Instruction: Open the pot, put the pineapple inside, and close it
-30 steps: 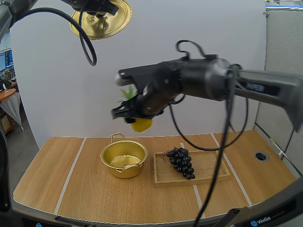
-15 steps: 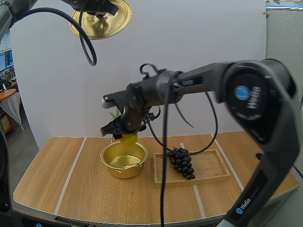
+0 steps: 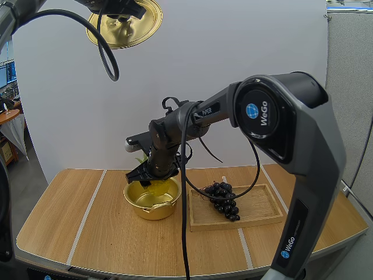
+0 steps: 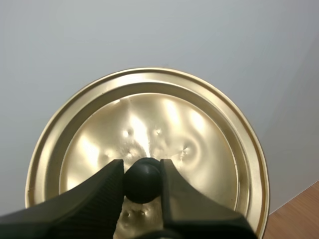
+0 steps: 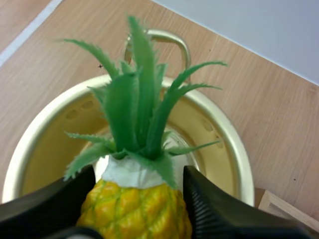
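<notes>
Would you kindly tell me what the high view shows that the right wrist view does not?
The high view adds the lid held aloft by the left claw, and the grapes lying on the wooden tray. The right wrist view adds close detail: ribbed fingers pressed on both sides of the pineapple, its green leaves spread over the pot interior. Both show the right claw holding the pineapple at the open pot's mouth.

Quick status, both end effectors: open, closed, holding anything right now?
Left end effector: closed on the lid.
Right end effector: closed on the pineapple, over the open pot.
</notes>
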Motion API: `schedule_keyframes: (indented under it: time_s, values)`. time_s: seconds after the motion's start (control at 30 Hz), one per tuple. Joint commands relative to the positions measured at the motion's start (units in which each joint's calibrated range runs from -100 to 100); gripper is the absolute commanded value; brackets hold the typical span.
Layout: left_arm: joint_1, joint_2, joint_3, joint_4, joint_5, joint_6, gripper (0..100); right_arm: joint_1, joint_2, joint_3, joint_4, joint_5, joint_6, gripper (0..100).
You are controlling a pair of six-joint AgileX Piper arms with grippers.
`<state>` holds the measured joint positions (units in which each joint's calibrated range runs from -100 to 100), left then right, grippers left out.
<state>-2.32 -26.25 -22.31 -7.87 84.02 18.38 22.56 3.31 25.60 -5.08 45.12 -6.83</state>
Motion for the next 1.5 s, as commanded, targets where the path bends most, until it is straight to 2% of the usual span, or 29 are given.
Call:
schedule_keyframes:
  time_s: [0.0, 0.63, 0.67, 0.7, 0.73, 0.8, 0.83, 0.87, 1.13, 1.47]
  values:
    - [-0.19, -0.6, -0.4, -0.3, -1.5, -0.4, 0, 0.0, 1.3, -0.4, 0.3, 0.2, -0.1, 0]
    - [-0.19, -0.6, -0.4, -0.3, -1.5, -0.4, 0, 0.0, 4.7, -0.4, 0.2, -1.1, -0.5, 0]
    - [-0.19, -0.6, -0.4, -0.3, -1.5, -0.4, 0, 0.0, 4.7, -0.4, 0.3, -0.9, -0.9, 9]
    - [-0.19, -0.6, -0.4, -0.3, -1.5, -0.4, 0, 0.0, 4.7, -0.4, 0.6, -0.9, -1.2, 26]
    - [-0.19, -0.6, -0.4, -0.3, -1.5, -0.4, 0, 0.0, 4.7, -0.4, 0.6, -0.7, -1.2, 36]
    - [-0.19, -0.6, -0.4, -0.3, -1.5, -0.4, 0, 0.0, 4.7, -0.4, 0.6, -0.3, -1.2, 81]
    - [-0.19, -0.6, -0.4, -0.3, -1.5, -0.4, 0, 0.0, 4.7, -0.4, 0.5, -0.1, -1.2, 95]
    - [-0.19, -0.6, -0.4, -0.3, -1.5, -0.4, 0, 0.0, 4.7, -0.4, 0.5, 0.1, -1.2, 100]
    - [-0.19, -0.6, -0.4, -0.3, -1.5, -0.4, 0, 0.0, -1.2, -0.4, 1.4, 0.4, -1.0, 100]
    - [-0.19, -0.6, -0.4, -0.3, -1.5, -0.4, 0, 0.0, -22.3, -0.4, 1.4, 9.1, -1.0, 100]
